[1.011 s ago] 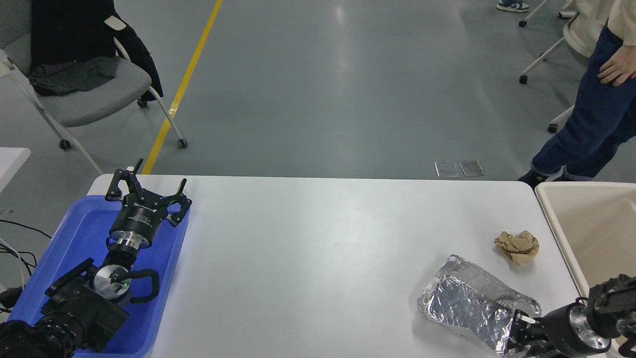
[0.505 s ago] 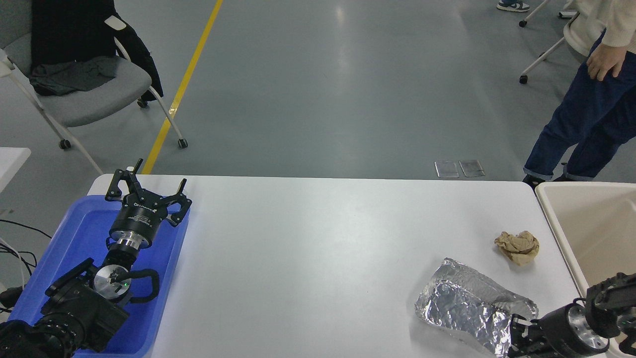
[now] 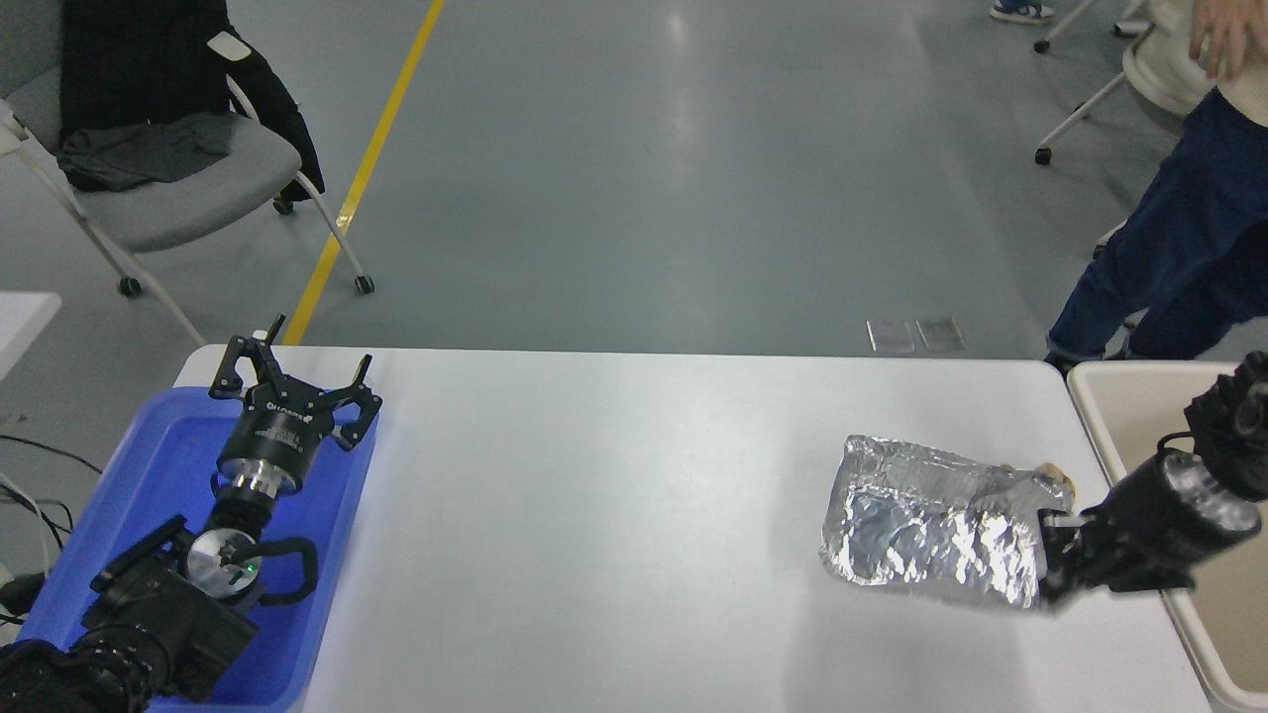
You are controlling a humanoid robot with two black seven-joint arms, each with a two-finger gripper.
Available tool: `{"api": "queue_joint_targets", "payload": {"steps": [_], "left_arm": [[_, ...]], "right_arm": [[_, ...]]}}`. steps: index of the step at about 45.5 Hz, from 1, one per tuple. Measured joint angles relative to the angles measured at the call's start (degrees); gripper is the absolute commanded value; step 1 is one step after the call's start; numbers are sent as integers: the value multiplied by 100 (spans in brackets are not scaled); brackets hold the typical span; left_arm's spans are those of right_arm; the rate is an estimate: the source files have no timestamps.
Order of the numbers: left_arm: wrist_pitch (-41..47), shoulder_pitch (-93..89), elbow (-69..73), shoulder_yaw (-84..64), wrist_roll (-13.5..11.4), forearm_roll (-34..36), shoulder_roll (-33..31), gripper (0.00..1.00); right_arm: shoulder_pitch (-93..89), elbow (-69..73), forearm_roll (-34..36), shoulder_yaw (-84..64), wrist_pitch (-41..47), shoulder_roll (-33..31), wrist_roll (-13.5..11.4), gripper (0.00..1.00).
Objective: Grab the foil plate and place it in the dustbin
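Foil plate (image 3: 931, 525) lifted beside the dustbin (image 3: 1119, 436).

We see our right gripper (image 3: 1052, 560) with its fingers pinching the foil plate's right edge, holding it tilted above the white counter (image 3: 594, 495), just left of the beige dustbin. Our left gripper (image 3: 287, 381) sits over the blue tray (image 3: 149, 465), fingers spread.

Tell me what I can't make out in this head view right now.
- Right gripper fingertips: hidden behind the foil plate edge.
- Paper wad: mostly covered by the raised plate; only a tan sliver shows.
- Dustbin: cut off by the right edge, partly behind the arm.
- Person: cut off at the top right.
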Motion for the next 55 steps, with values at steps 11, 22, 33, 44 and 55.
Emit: {"api": "queue_joint_targets", "payload": {"steps": [11,22,33,44,55], "left_arm": [[0,0,0,0,0,0,-2,100],[0,0,-1,0,0,0,-3,100],[0,0,-1,0,0,0,-2,100],[0,0,-2,0,0,0,-5,100],[0,0,-1,0,0,0,-3,100]], "right_arm": [[1663,425,-210,-77,218,298,2,0],[2789,651,-264,-91,287,608,4,0],[3108,715,-253,-107,308,816,2,0],[2937,479,-157,-538,315,829,-1,0],[2123,-657,98,-1238,318,17,-6,0]]}}
